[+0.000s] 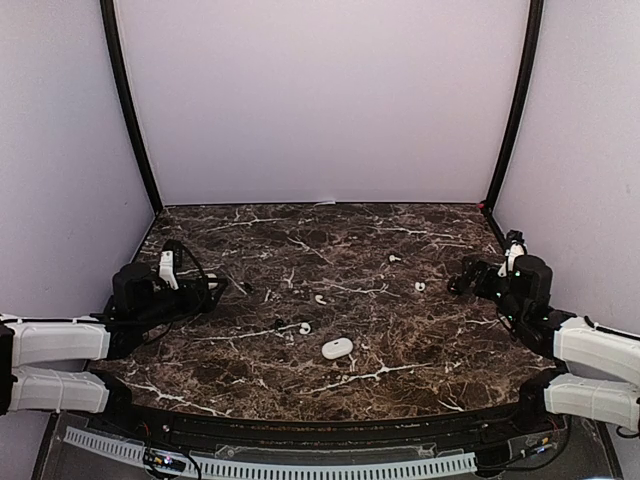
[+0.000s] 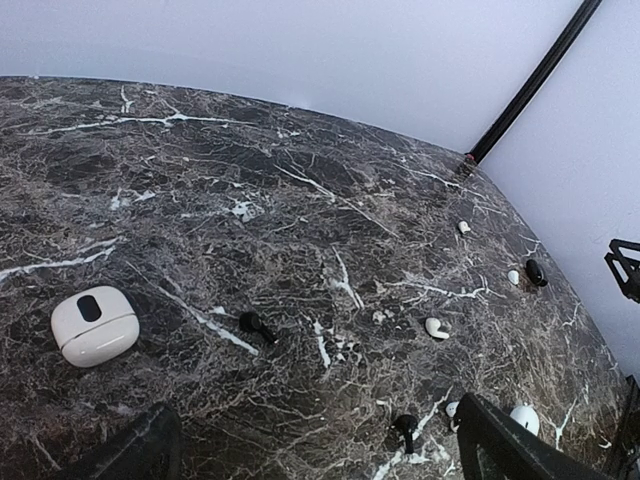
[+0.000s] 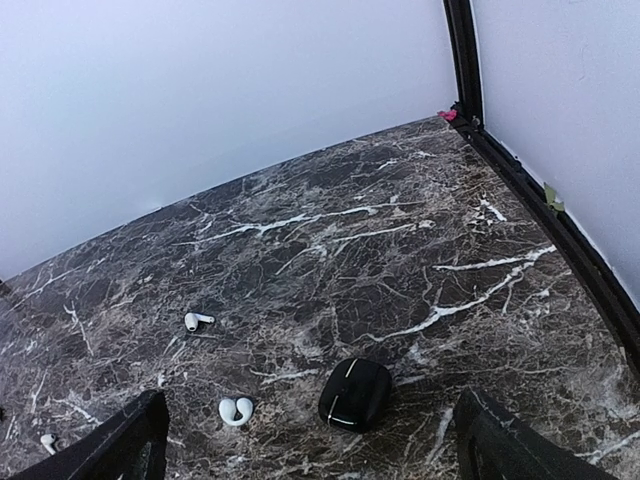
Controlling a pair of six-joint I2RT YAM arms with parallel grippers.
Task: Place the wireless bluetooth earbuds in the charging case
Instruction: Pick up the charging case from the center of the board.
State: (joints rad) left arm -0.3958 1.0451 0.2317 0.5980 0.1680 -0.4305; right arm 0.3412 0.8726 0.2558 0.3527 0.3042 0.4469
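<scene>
While both arms sit at the table's side edges, the white earbuds (image 1: 304,326) lie scattered across the middle of the dark marble table (image 1: 400,385), well apart. A white charging case (image 1: 337,348), apparently closed, sits nearer the front edge. A black case (image 3: 355,393) lies just ahead of the right gripper (image 3: 315,455). That gripper and the left gripper (image 2: 310,460) are both spread wide, empty, with open marble between them.

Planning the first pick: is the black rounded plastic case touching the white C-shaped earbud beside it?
Apart. The right wrist view shows bare marble tabletop between the black rounded plastic case and the white C-shaped earbud.
</scene>
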